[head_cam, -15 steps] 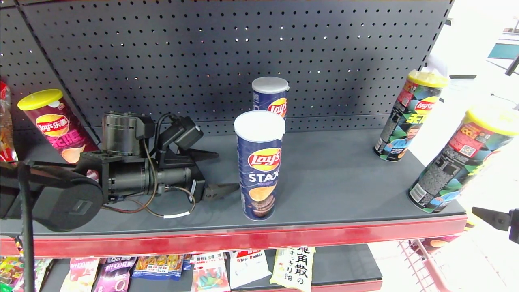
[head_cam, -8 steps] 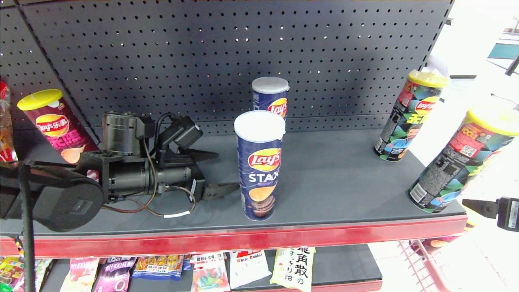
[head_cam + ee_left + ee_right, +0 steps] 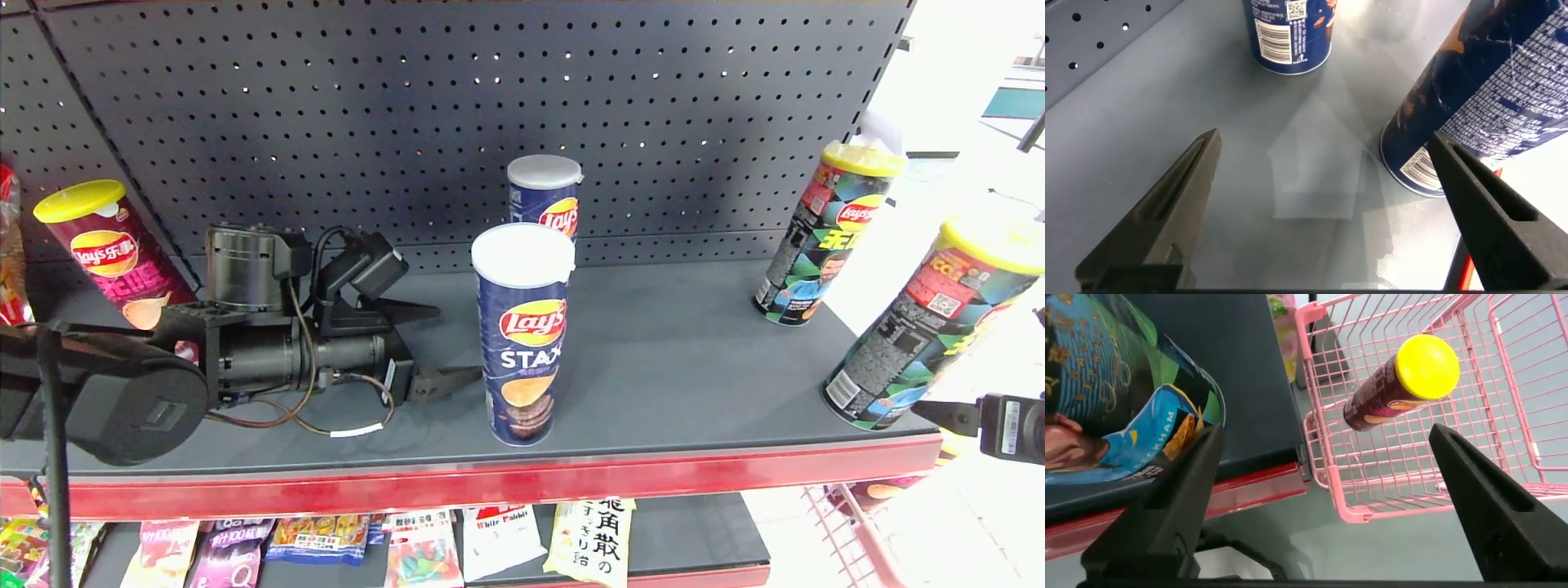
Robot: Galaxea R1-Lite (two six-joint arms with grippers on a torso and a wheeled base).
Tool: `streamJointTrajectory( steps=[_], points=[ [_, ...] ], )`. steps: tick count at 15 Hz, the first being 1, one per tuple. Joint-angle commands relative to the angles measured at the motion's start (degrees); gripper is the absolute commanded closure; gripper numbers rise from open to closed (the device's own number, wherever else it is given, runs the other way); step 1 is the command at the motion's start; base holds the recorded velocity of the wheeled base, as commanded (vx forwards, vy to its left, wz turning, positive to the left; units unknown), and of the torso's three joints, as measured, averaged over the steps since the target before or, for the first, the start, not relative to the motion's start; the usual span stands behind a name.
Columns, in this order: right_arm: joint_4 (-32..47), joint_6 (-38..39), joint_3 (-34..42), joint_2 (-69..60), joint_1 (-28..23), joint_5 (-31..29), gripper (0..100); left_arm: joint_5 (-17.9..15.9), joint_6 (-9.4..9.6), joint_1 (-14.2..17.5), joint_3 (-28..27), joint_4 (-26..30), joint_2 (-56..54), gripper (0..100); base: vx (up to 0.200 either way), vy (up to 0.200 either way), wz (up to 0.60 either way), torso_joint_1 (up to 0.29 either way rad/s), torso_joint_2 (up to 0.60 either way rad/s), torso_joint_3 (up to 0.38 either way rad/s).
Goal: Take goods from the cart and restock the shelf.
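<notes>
Shelf (image 3: 653,359): we are seeing a dark deck with a red front lip, carrying chip cans.
Cart (image 3: 1372,482): this pink wire basket is sitting below the shelf's right end.
Front blue can (image 3: 522,335): standing upright near the lip.
Rear blue can (image 3: 544,192): standing directly behind it.
Maroon can (image 3: 1400,384): yellow-lidded, standing upright in the cart.
Left gripper (image 3: 457,343): hovering over the deck just left of the front blue can, jaws spread wide, holding nothing.
Right gripper (image 3: 1331,506): hanging off the shelf's right front corner, above the cart, jaws wide, empty.
</notes>
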Motion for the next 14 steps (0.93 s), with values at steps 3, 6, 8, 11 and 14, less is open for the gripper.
streamJointTrajectory(
  steps=[3, 6, 8, 11, 14],
  points=[
    [0.0, -0.1, -0.2, 0.3, 0.7, 0.0, 0, 0.0, 0.03, 0.0, -0.4, 0.0, -0.1, 0, 0.0, 0.0, 0.0, 0.0, 0.0, 0.0],
    [0.0, -0.2, -0.2, 0.5, 0.7, 0.0, 0, 0.0, 0.03, 0.0, -0.4, 0.0, -0.1, 0, 0.0, 0.0, 0.0, 0.0, 0.0, 0.0],
    [0.0, -0.1, -0.2, 0.5, 1.1, 0.0, 0, 0.0, 0.03, 0.0, -0.4, 0.0, -0.1, 0, 0.0, 0.0, 0.0, 0.0, 0.0, 0.0],
    [0.0, -0.1, -0.1, 0.4, 1.4, 0.0, 0, 0.0, 0.03, 0.0, -0.3, 0.0, -0.1, 0, 0.0, 0.0, 0.0, 0.0, 0.0, 0.0],
    [0.0, -0.1, -0.2, 0.4, 1.9, -0.1, 0, 0.0, 0.03, 0.1, -0.3, 0.0, -0.1, 0, 0.0, 0.0, 0.0, 0.0, 0.0, 0.0]
  ],
)
